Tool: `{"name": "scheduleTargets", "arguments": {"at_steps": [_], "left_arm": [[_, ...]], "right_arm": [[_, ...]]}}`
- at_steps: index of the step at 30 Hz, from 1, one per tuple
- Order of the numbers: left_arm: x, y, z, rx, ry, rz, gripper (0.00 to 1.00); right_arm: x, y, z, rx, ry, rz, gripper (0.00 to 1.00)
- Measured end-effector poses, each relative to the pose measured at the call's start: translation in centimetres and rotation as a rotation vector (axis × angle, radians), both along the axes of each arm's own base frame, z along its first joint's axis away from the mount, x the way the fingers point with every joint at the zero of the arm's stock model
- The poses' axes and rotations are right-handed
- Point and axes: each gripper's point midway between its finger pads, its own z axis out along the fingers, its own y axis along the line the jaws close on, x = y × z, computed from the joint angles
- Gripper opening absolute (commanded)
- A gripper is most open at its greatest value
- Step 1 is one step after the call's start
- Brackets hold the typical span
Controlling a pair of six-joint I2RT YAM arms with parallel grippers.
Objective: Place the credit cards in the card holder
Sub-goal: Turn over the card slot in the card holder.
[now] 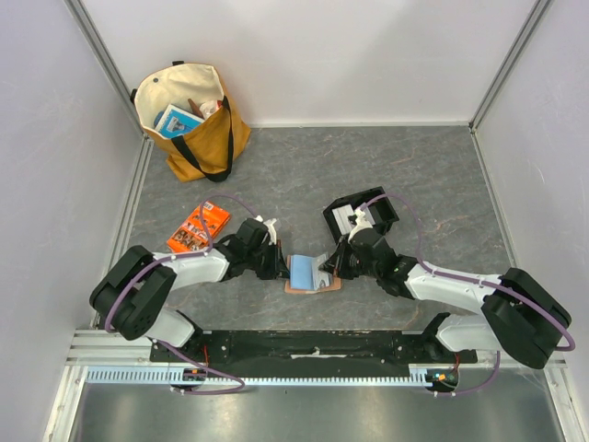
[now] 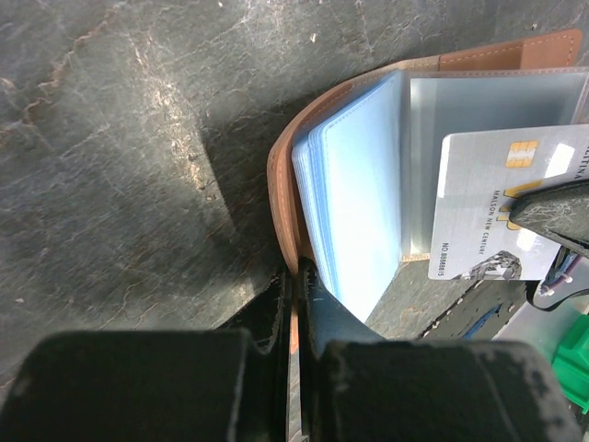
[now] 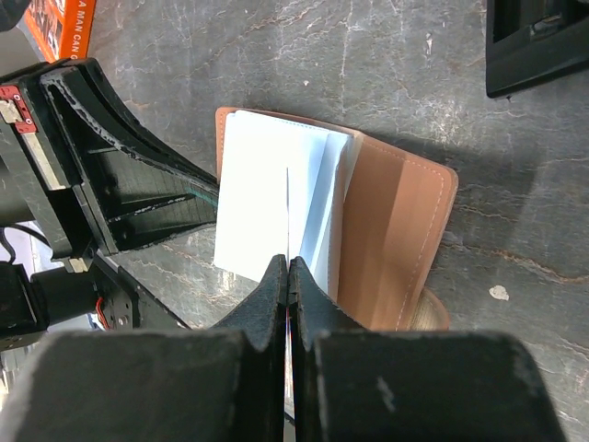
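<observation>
The card is pinched in the right gripper, over the open wallet's blue sleeves, mid-table. The left gripper clamps the wallet's 9 o'clock edge. From the wallet, the tray lies at 1 o'clock, the packet at 10 and the bag at 11.

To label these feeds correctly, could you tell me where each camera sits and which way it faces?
Top external: above and behind the arms, looking down on the table; both arms show, bases at bottom.
Left wrist: on the left arm, facing along the shut left gripper at the card holder and a credit card.
Right wrist: on the right arm, facing along the right gripper, pinching the credit card edge-on.
Shared: both wrist views show card holder and credit card.
</observation>
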Motion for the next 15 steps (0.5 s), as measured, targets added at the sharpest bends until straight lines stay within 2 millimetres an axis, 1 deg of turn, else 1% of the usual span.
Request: {"name": "scheduleTargets", "arguments": {"at_steps": [15], "left_arm": [[-0.26,0.14,0.01,-0.010,-0.005,0.006,0.02]], "right_arm": [[0.19,0.41,0.53,0.030,-0.008,-0.002,0.00]]}}
